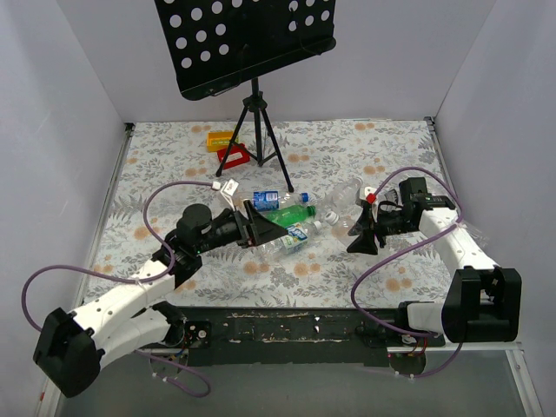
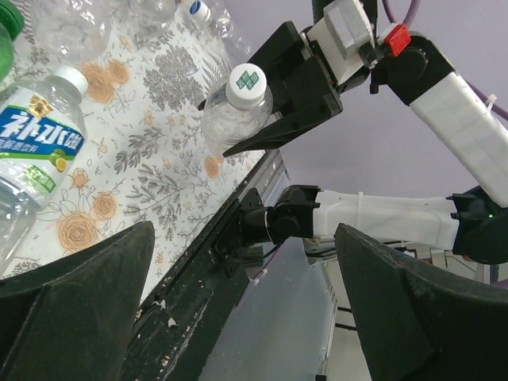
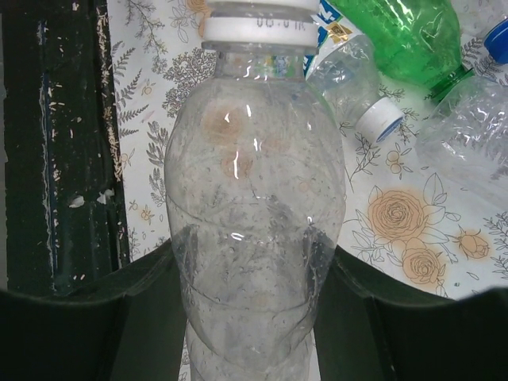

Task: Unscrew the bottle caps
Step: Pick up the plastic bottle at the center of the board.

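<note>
right tool [image 1: 363,236] is pinching a clear bottle [image 3: 254,222], cap [image 3: 258,24] on; left tool [image 1: 259,228] is gaping wide.

top view: the left tool is hovering by the bottle pile [image 1: 291,217] in the middle of the bench [image 1: 174,165], well apart from the right tool; the held bottle is hard to make out here. left wrist: the bottle is pointing its white cap toward this tool. judging by that, the left tool should be centring squarely on the cap, closing on it alone, then twisting while the right is bracing the body. right wrist: the fingers [image 3: 79,333] are squeezing the lower body; the base is being cut off, and the cap's tightness is not showing.
</note>
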`<state>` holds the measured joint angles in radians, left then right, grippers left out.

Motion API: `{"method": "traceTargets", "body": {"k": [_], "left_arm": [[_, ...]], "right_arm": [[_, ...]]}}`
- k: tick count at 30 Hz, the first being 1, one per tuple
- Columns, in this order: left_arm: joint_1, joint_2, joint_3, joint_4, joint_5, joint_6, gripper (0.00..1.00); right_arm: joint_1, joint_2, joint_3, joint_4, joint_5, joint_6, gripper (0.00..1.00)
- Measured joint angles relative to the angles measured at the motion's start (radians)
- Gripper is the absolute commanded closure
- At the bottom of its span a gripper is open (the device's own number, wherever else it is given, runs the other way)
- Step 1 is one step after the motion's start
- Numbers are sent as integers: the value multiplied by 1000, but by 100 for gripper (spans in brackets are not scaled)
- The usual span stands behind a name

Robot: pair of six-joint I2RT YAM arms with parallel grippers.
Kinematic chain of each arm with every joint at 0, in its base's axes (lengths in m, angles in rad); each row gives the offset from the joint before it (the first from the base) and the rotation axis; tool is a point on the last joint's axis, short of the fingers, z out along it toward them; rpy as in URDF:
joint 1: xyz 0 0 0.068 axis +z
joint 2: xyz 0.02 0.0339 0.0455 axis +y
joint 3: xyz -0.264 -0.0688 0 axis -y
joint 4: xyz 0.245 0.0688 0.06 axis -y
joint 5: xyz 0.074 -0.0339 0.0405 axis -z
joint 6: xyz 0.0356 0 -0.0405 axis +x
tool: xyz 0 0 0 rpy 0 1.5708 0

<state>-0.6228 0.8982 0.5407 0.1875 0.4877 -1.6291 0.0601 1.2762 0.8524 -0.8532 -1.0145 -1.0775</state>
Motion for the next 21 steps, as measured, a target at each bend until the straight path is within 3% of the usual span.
{"method": "traceTargets", "body": {"k": [8,21], "left_arm": [[-96,122,20,90,-52,-17,2],[-144,156,7,267,-70,-79,2]], "right_arm": [[0,0,0,10,-13,-2,87],[0,0,-1,19,-23,1,87]]}}
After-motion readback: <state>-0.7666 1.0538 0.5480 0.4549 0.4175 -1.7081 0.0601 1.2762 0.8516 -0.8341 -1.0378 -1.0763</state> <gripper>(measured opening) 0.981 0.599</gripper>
